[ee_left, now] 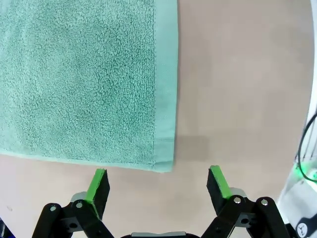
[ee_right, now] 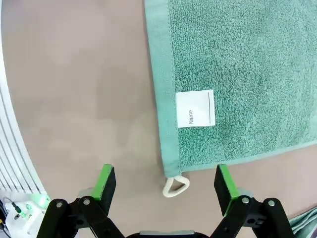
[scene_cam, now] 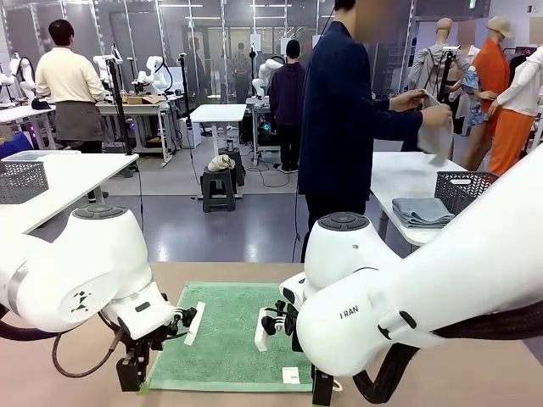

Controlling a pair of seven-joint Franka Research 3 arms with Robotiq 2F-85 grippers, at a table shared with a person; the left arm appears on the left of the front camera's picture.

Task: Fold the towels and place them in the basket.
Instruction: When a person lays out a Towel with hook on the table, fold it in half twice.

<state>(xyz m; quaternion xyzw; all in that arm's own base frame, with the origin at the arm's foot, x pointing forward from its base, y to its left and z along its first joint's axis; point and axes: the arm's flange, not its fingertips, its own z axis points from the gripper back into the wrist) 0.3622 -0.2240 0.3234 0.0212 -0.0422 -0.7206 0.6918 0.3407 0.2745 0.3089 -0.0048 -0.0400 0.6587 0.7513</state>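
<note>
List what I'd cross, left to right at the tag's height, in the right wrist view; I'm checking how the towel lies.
table → towel's flat hem → white name tag → towel's terry pile

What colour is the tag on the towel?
The tag is white; right wrist view shows it best.

Count on inspection: one towel at the near edge of the counter. One white tag. One loop. Two claws: left claw, right claw. Two baskets on the far white counters, one left, one right.
</note>
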